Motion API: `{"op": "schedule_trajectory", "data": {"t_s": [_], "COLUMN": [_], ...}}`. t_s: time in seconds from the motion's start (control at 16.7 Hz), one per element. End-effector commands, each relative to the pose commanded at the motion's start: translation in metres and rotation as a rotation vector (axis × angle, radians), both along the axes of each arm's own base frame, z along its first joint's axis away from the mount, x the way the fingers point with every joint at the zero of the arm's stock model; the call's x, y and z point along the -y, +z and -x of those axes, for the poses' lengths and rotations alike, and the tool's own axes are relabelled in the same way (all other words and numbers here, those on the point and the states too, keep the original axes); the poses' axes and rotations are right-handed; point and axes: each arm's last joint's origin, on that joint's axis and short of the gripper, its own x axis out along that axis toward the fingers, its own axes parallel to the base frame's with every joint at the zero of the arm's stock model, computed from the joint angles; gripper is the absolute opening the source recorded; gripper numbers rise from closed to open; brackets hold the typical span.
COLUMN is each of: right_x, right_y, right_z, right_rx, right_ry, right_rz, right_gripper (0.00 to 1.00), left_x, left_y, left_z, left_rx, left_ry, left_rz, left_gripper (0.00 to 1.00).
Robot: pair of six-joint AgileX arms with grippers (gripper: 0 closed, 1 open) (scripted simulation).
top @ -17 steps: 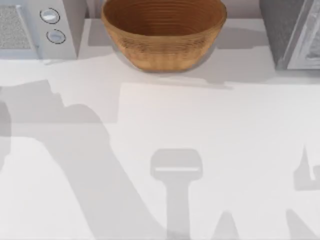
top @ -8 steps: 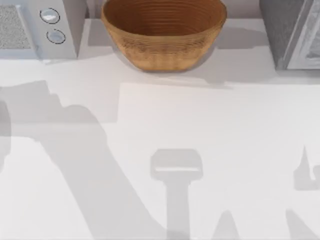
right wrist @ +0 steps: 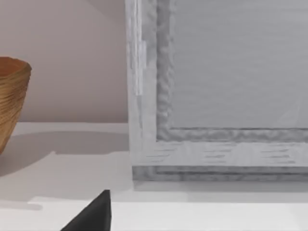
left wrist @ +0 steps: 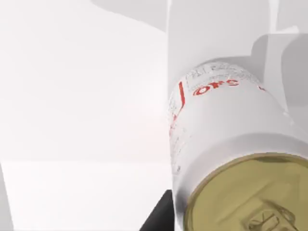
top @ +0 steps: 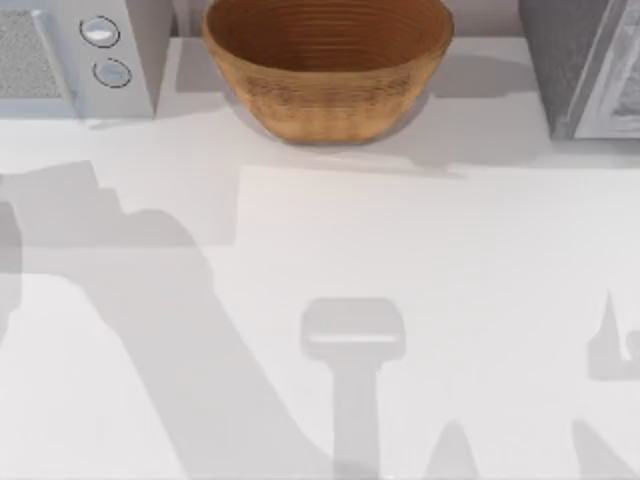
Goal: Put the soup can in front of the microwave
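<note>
1. Looking down from the top view, I've got the microwave (top: 75, 55) at about 10 o'clock on the table (top: 420, 260), its two silver dials (top: 105, 52) facing me.
2. Wicker basket (top: 328, 65) sits at 12 o'clock, just beside the microwave and apart from it.
3. A second grey appliance (top: 585, 65) stands at 2 o'clock.
4. On my left wrist view, the soup can (left wrist: 226, 144) is right up against the lens, tilted, its gold lid (left wrist: 252, 195) toward the camera, red lettering on the white label.
5. Left gripper: a dark finger (left wrist: 159, 215) edges in beside the can; I cannot tell whether it grips.
6. Right wrist view faces that grey appliance; one dark fingertip (right wrist: 94, 214) pokes in, and I cannot tell how the right gripper stands.
</note>
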Motion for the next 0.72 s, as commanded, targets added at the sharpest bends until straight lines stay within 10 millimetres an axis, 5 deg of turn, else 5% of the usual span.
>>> {"op": "schedule_trajectory", "data": {"t_s": [0.18, 0.72], "right_x": [0.0, 0.0], "right_y": [0.0, 0.0], "right_z": [0.0, 0.0], "right_rx": [0.0, 0.0], "right_ry": [0.0, 0.0], "right_rz": [0.0, 0.0], "right_gripper": [1.0, 1.0], "left_x": [0.0, 0.0004], "left_y": [0.0, -0.0001], "left_z": [0.0, -0.0002], "left_rx": [0.0, 0.0], "left_ry": [0.0, -0.001], "left_rz": [0.0, 0.0], "left_gripper": [0.98, 1.0]}}
